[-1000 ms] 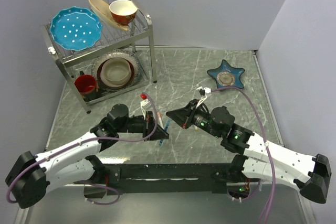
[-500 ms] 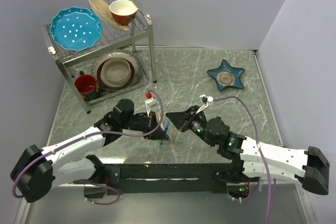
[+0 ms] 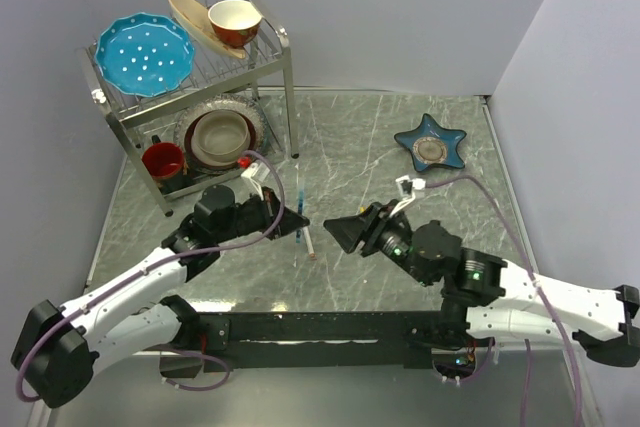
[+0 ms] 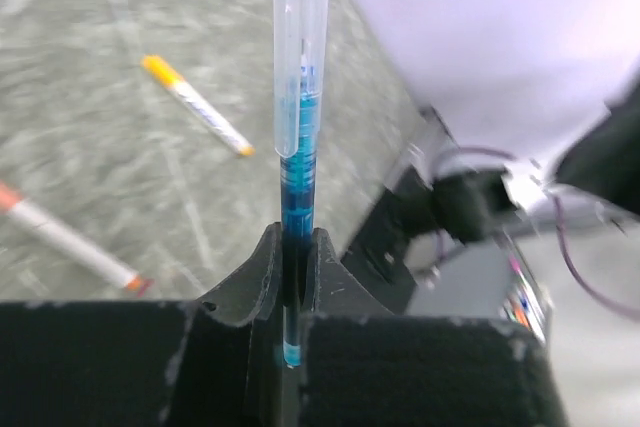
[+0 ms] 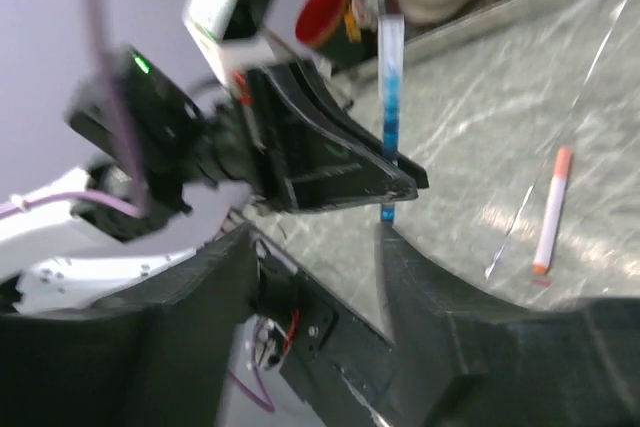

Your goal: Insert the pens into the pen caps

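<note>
My left gripper [image 4: 293, 247] [image 3: 297, 219] is shut on a dark blue pen [image 4: 298, 172] [image 3: 300, 202], which stands upright between its jaws. A clear pen cap [image 4: 300, 37] covers the pen's upper end. My right gripper [image 5: 312, 247] [image 3: 336, 231] stands open just right of the left one, with nothing between its fingers; the blue pen [image 5: 389, 97] rises in front of it. Two white pens lie on the table: one with an orange end [image 4: 195, 105] [image 5: 551, 212] [image 3: 310, 244], the other with a pinkish-red end [image 4: 70, 242].
A metal dish rack [image 3: 285, 67] with plates, bowls and a red cup [image 3: 163, 159] stands at the back left. A blue star-shaped dish [image 3: 430, 144] sits at the back right. The grey marble table [image 3: 350, 137] has walls at the back and on both sides.
My right gripper has opened and drawn back to the right, away from the blue pen. The left gripper has shifted a little left and back, still gripping the pen.
</note>
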Robot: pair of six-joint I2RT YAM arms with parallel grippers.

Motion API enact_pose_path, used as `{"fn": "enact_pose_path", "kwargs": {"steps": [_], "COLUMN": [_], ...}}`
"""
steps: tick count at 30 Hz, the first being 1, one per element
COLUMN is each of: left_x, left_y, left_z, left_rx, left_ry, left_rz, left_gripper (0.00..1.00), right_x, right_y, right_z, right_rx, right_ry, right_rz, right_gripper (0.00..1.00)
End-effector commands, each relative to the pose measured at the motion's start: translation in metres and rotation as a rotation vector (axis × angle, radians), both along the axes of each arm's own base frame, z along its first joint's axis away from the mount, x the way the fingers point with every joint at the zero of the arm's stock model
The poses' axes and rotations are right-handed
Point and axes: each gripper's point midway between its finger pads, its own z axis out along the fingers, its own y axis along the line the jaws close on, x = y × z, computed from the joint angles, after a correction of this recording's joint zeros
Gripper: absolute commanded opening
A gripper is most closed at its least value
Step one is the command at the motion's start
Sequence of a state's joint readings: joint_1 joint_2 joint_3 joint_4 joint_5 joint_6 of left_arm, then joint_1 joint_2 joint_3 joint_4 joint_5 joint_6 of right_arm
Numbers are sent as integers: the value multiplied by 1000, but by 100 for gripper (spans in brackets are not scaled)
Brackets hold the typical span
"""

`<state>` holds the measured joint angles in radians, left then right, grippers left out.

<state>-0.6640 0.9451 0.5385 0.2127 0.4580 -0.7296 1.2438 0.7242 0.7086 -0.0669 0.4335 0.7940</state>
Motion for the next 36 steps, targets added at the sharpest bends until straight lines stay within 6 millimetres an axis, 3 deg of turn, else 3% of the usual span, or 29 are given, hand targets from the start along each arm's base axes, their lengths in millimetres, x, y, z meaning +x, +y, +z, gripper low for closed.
{"fn": "enact_pose_path", "kwargs": {"steps": [1, 4, 8, 15, 20, 24, 26, 29, 33, 34, 36], "left_x": [28, 41, 36, 32, 26, 20, 19, 22, 31, 33, 32], "left_y": [27, 53, 72, 75, 72, 78, 78, 76, 75, 71, 68], "left_z": [-32, -65, -103, -159, -181, -192, -186, -161, -101, -81, -43], "left_rx": [113, 256, 347, 448, 471, 496, 485, 448, 355, 318, 247], "left_ry": [86, 193, 327, 462, 519, 554, 548, 508, 367, 325, 205], "left_rz": [256, 428, 528, 557, 540, 558, 556, 548, 544, 520, 475], "left_gripper": [1, 1, 1, 5, 16, 20, 31, 43, 55, 67, 81], "right_x": [6, 5, 4, 3, 3, 3, 3, 4, 5, 6, 6], "right_y": [-32, -43, -52, -55, -57, -62, -65, -69, -76, -78, -80], "right_z": [15, 11, -2, -11, -17, -18, -17, -16, -13, -12, -8], "right_rx": [-65, -46, -48, -89, -106, -111, -114, -118, -123, -129, -123], "right_ry": [-47, -45, -39, -43, -35, -29, -26, -20, -18, -23, -28], "right_rz": [-81, -96, -112, -106, -109, -122, -128, -145, -164, -171, -177], "right_gripper": [71, 84, 94, 95, 95, 95, 96, 96, 96, 96, 98]}}
